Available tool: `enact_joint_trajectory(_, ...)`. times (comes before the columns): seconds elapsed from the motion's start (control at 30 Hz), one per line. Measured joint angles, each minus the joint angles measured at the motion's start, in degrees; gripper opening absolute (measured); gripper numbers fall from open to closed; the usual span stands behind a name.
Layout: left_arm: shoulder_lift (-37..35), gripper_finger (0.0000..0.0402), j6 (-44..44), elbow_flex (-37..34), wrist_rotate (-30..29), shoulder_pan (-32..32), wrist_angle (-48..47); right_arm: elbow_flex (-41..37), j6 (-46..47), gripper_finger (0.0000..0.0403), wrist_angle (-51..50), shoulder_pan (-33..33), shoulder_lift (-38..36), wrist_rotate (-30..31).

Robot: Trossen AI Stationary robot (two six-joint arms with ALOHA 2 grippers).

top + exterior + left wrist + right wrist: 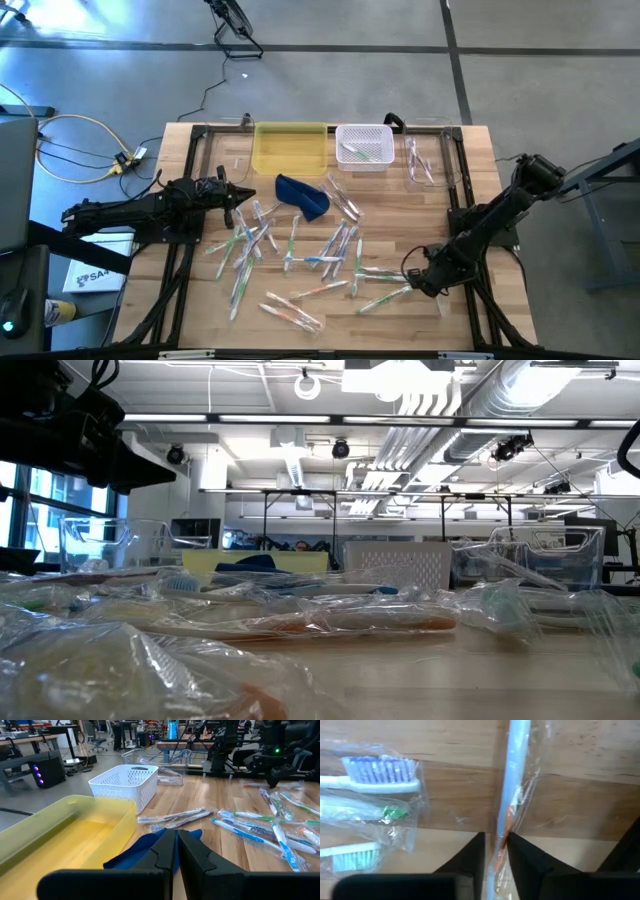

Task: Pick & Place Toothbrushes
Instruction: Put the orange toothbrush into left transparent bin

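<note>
A thin pale-blue toothbrush in a crinkly clear plastic wrapper [512, 795] is lying on the wooden table [400, 330], well away from the white perforated plastic basket [364, 146], with the right gripper [495, 851] pinching it between its fingers. The grip seems to be catching mostly wrapper, though the view is too close to be sure, so the brush may be slipping or swinging out on the lift. Beside the folded dark blue pouch [303, 196], the left gripper [176, 855] is waiting with fingers pressed together, empty.
</note>
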Motion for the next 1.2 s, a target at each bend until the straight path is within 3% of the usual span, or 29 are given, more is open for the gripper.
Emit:
enact_joint_trajectory(0.13,0.0,0.0017,0.0,0.0,0.0,0.0,0.0,0.0,-0.3,0.0016,0.1,0.0,0.1,0.3)
enact_joint_trajectory(0.53,0.0,0.0017,0.0,0.0,0.0,0.0,1.2,-0.4,-3.1,0.0008,-3.3,0.1,-3.3,1.2)
enact_joint_trajectory(0.97,0.0,0.0017,0.0,0.0,0.0,0.0,3.8,-0.4,-5.4,0.0005,-7.3,0.1,-15.7,15.6)
enact_joint_trajectory(1.2,0.0,0.0017,0.0,0.0,0.2,0.0,13.1,-0.3,-9.9,0.0005,-6.0,-0.4,-19.9,28.5)
